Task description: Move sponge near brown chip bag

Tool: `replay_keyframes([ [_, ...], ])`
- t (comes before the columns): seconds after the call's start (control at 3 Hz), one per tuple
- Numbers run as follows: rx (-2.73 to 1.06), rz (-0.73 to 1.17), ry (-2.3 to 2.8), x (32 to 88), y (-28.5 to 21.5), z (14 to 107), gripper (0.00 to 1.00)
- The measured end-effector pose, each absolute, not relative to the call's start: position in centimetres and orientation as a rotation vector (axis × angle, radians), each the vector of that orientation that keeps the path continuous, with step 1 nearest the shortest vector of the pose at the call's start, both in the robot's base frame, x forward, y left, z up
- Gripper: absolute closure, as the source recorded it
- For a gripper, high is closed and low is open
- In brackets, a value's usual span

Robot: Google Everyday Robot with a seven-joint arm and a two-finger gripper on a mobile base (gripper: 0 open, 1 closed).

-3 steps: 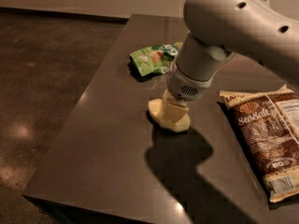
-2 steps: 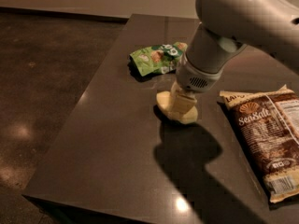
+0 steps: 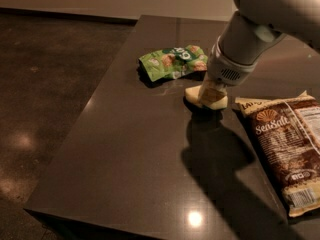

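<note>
Shifted rightward and farther back across the desk (image 3: pixel 135 164) since the earlier frames, the sponge (image 3: pixel 193 95) is now being held just beside the upper left corner of the brown chip bag (image 3: pixel 287 149), between that bag and the green snack bag (image 3: pixel 172 62). It is being gripped from above by the gripper (image 3: pixel 211 96), its jaws being pressed closed on the block's right half. The sponge is lying flat, its long axis running left to right, its right end pointing at the bag's corner.
</note>
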State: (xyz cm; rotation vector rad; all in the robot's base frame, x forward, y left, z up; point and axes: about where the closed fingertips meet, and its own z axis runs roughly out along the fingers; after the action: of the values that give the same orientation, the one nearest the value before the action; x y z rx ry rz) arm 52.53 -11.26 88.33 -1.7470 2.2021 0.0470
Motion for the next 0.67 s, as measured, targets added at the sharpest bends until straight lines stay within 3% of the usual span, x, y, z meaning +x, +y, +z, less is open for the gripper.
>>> replay_keyframes([
  [0.67, -1.697, 0.007, 2.288, 53.4, -15.1, 87.5, 1.00],
])
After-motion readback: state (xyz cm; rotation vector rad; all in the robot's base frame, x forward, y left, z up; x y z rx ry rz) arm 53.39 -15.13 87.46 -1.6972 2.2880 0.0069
